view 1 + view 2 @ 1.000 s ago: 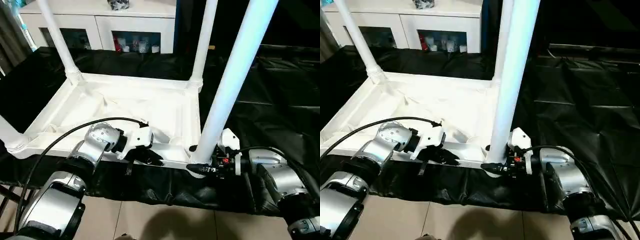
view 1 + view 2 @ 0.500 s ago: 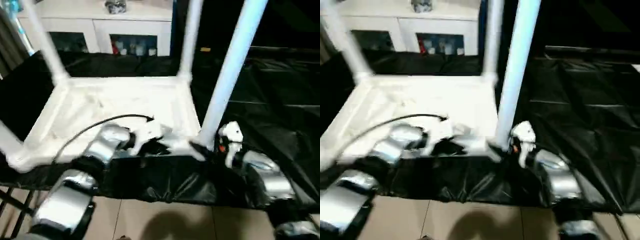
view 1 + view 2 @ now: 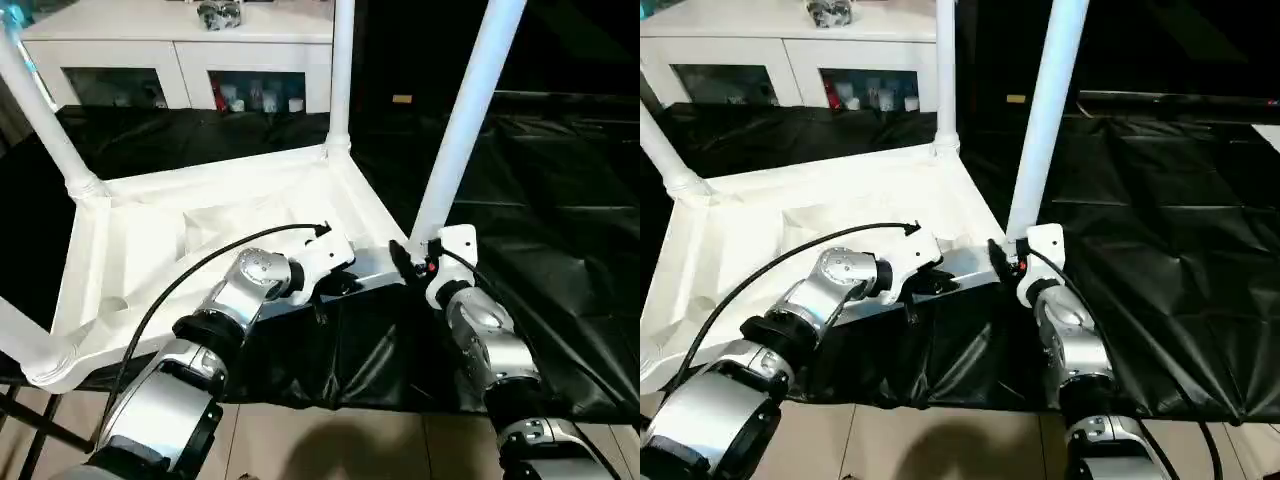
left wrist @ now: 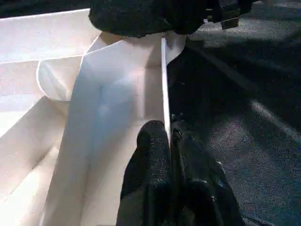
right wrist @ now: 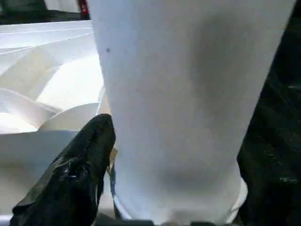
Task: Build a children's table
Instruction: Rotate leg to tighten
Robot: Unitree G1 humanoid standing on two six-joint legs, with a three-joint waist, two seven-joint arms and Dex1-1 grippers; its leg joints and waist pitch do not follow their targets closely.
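Black sheet [image 3: 560,190] underneath; wrist view shows left tool [image 4: 170,141] pinching tabletop rim [image 4: 164,89]

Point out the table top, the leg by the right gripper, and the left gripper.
table top [image 3: 150,240]: left eye view, ribbed underside.
leg [image 3: 462,125]: left eye view, middle of the tube.
left gripper [image 4: 170,150]: left wrist view, between fingertips pinching the rim.

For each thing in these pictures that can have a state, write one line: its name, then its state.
Table top: upside down on the black sheet, ribbed underside up.
Near right leg: upright in its corner socket.
Far right leg: upright in its socket.
Far left leg: standing in its socket, leaning.
Left gripper: shut on the top's rim.
Right gripper: around the near right leg's base.
Cabinet: doors closed.
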